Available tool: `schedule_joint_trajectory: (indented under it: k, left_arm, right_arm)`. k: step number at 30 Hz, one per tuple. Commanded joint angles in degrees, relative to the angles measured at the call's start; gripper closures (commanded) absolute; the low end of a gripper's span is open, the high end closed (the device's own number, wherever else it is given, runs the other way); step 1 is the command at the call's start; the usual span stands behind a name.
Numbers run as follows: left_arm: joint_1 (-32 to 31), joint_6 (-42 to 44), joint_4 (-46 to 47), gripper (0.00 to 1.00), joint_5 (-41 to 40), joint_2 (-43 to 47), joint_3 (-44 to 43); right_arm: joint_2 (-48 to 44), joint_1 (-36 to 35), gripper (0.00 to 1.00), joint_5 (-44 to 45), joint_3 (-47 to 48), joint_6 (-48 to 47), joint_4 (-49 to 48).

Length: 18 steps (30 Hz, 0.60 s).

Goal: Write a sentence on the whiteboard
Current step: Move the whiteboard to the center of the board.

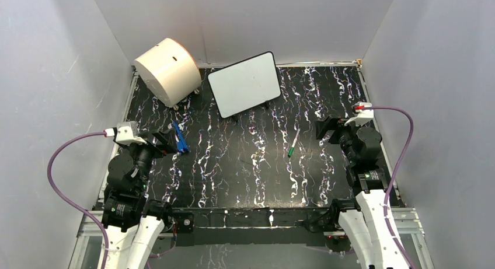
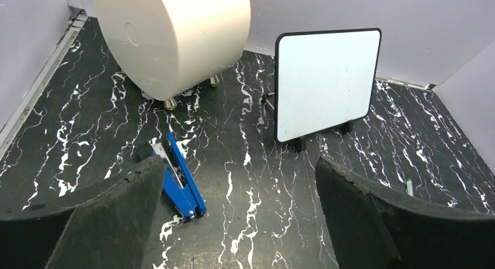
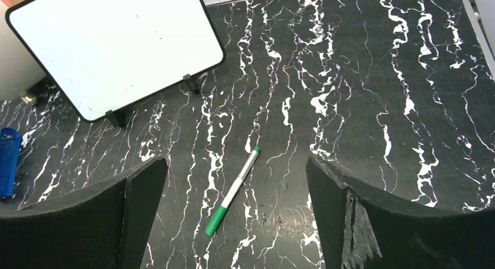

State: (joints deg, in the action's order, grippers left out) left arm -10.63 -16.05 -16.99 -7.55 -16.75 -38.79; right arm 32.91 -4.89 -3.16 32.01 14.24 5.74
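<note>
Cream drum stands far left on small feet, close to the left and back walls. Blue stapler lies just beside the left fingers, which are spread wide and grasp nothing. Whiteboard stands propped on its black feet at far centre, its left edge near the drum but apart from it. Green marker lies loose on the black marbled surface, right of centre, in front of the right fingers, likewise released. Open surface runs from the marker to the right rail.
</note>
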Motion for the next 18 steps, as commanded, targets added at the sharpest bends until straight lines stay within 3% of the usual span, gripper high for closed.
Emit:
schedule_joint_trajectory:
  k: [1, 18]
  left_arm:
    - [-0.2, 0.6, 0.4, 0.02, -0.7, -0.5, 0.2]
    - [-0.2, 0.8, 0.6, 0.02, -0.2, -1.1, 0.2]
  right_arm:
    - [1.0, 0.0, 0.01, -2.4, -0.4, -1.2, -4.5]
    - [11.0, -0.8, 0.01, -12.3, 0.4, -2.9, -8.3]
